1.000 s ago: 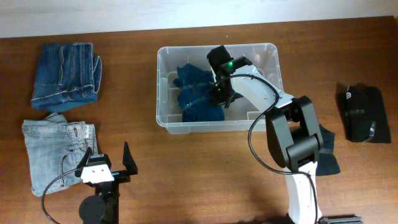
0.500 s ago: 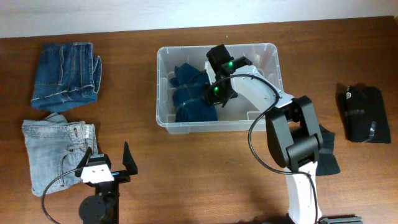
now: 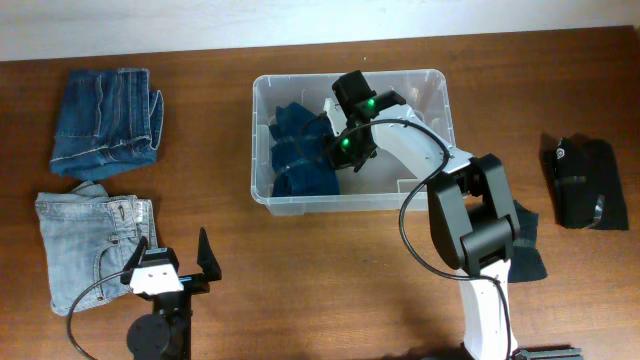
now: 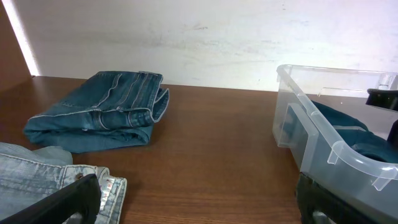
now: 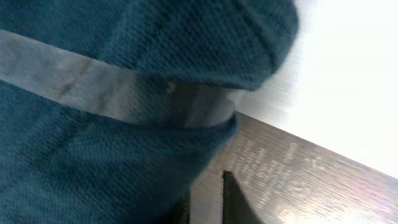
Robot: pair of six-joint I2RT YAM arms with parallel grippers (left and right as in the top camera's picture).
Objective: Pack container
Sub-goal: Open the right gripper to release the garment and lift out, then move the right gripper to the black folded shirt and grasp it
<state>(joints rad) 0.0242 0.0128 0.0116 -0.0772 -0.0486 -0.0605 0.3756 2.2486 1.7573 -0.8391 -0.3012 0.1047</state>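
Overhead, the container [image 3: 330,204] sat centrally toward the far side of the table [image 3: 320,290], the right gripper [image 3: 345,150] lowered inside it against a dark teal garment [image 3: 295,172], its jaw state undeterminable, while the left gripper [image 3: 174,252] stood spread wide, holding nothing.

Clear container [image 3: 330,203] holds dark teal-blue cloth [image 3: 298,165]. Left of the container: dark indigo jeans [image 3: 105,120] and faded pale blue-grey jeans [image 3: 85,245]. Right of it: black garment [image 3: 588,185]. Brown wood-grain table [image 3: 300,290].
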